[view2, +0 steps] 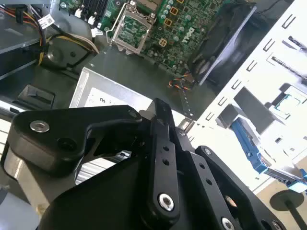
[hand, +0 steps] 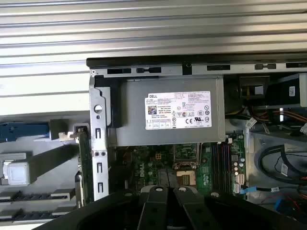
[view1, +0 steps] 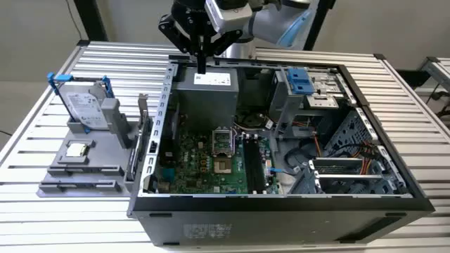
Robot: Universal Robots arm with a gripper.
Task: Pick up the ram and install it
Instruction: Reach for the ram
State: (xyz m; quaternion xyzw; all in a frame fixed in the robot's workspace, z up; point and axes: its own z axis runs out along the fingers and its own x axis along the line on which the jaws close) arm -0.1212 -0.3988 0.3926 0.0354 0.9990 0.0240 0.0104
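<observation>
Ram (hand: 85, 167): standing on its long edge in the gray holder (view1: 84, 171), just beside the open computer case's (view1: 281, 203) outer wall.
Holder: sitting toward the tabletop's (view1: 42, 221) edge on the exterior view's left.
Tool (view1: 202, 64): hanging above the power supply (view1: 207, 97), fingers pressing together, gripping nothing, well apart from the ram.

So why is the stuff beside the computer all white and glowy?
In the second wrist view, strong light washes the parts holder out to white, and the pincer looks dark against it; in the first wrist view, the table slats gleam with glare; in the exterior view, the light is even.
</observation>
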